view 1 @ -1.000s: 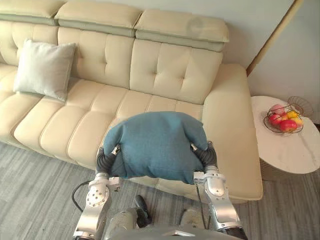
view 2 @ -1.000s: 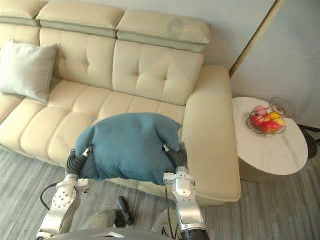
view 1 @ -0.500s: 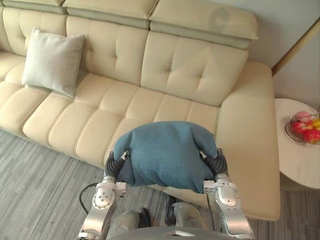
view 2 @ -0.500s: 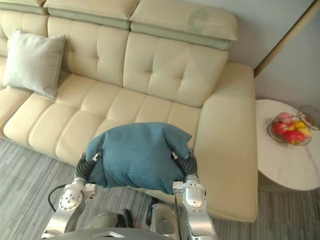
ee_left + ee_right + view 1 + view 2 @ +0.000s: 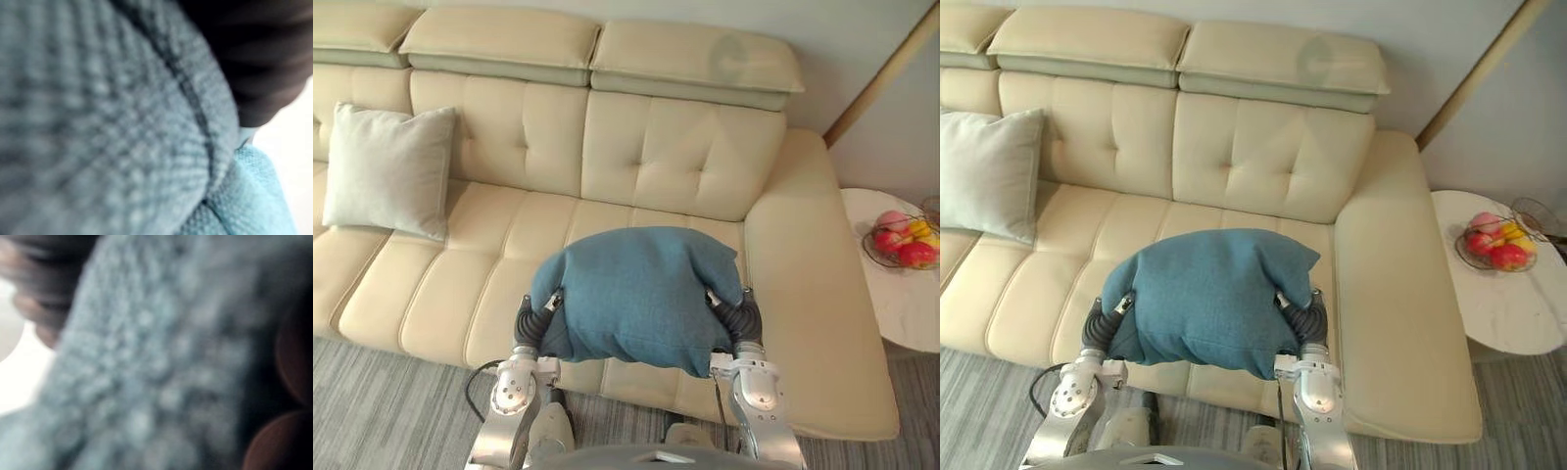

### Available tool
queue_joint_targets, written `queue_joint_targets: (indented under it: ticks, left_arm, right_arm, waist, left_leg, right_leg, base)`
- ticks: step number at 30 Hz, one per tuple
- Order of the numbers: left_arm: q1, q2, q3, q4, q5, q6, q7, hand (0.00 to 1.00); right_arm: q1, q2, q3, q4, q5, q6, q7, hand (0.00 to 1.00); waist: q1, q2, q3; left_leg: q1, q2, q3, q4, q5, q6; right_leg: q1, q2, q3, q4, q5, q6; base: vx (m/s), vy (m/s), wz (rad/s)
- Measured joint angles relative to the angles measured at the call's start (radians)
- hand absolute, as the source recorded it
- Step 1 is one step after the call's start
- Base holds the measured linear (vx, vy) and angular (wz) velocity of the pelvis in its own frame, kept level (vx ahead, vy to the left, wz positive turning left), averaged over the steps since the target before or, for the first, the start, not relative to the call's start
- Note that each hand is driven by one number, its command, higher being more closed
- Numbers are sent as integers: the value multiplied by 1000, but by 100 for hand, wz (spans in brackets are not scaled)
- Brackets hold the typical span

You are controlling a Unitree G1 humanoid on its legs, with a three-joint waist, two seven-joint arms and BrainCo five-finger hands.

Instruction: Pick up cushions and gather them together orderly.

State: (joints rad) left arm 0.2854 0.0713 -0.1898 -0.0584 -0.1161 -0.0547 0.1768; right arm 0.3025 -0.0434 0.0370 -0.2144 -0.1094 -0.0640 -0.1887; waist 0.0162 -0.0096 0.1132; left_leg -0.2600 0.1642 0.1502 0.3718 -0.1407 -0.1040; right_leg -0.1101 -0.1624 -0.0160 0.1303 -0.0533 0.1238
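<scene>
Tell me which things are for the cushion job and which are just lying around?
For the job:
blue cushion, held up by the robot
pale grey cushion on the sofa

Just lying around:
round white table
wire bowl of fruit

Cream sofa (image 5: 675, 166), pale cushion (image 5: 386, 171) on left seat (seemingly propped upright)

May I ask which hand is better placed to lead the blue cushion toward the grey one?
Left. The left hand is at the side of the blue cushion nearer the grey cushion on the sofa; the right hand is at its far side.
</scene>
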Motion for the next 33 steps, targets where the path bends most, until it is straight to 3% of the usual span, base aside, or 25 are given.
queue_joint_targets:
  ticks: [5,7,10,15,21,26,31,32,33]
  left_arm:
    - [0,19,0,2,1,0,-9,100]
    - [-6,39,0,5,1,0,-9,100]
    - [-38,55,1,18,3,1,-8,100]
    - [-302,45,34,58,3,2,103,100]
    - [-579,72,81,59,13,2,233,100]
    - [-990,218,84,179,23,2,324,100]
    - [-1362,305,96,326,84,0,393,100]
    - [-1422,305,107,376,100,-1,395,100]
    - [-1456,306,110,407,103,-1,399,100]
  right_arm:
    - [-36,-7,-2,84,-6,1,4,100]
    - [-51,-6,-2,139,-7,2,5,100]
    - [-93,-7,-1,198,-11,4,5,100]
    - [-333,-16,2,243,-11,4,-63,100]
    - [-608,-9,21,241,-17,7,-192,100]
    - [-987,-51,-27,322,-30,28,-314,100]
    - [-1353,-136,-70,448,-58,42,-401,100]
    - [-1414,-143,-90,495,-74,44,-411,0]
    - [-1452,-147,-98,525,-80,47,-420,0]
  waist:
    - [-20,-30,-9]
    - [-26,-40,-13]
    - [-34,-39,-13]
    - [-36,2,40]
    - [-15,8,102]
    - [-3,25,171]
    - [-3,28,245]
    - [-8,28,246]
    - [-11,28,246]
  left_leg:
    - [-5,-15,51,-11,-33,2]
    - [-4,-21,67,-28,-30,-6]
    - [-15,-31,73,-43,-10,11]
    - [-96,-37,69,-80,41,30]
    - [-218,-43,70,-77,83,36]
    - [-305,-45,40,-138,180,26]
    - [-320,-50,24,-304,311,15]
    - [-322,-50,18,-347,341,10]
    - [-322,-50,14,-376,360,10]
  right_leg:
    - [-69,-3,113,-38,14,-11]
    - [-84,-4,141,-66,46,-4]
    - [-98,-5,167,-105,98,22]
    - [-197,-3,163,-120,199,15]
    - [-332,-8,136,-76,207,10]
    - [-429,-2,113,-73,225,17]
    - [-491,9,102,-116,280,12]
    - [-508,13,88,-118,285,10]
    - [-519,16,84,-118,285,9]
  base:
    - [-87,60,-61]
    - [-5,34,-44]
    - [56,-3,-28]
    - [-61,5,-7]
    - [-173,1,4]
    - [-143,-64,18]
    - [-89,-45,8]
    - [-61,-45,15]
    - [-45,-42,14]
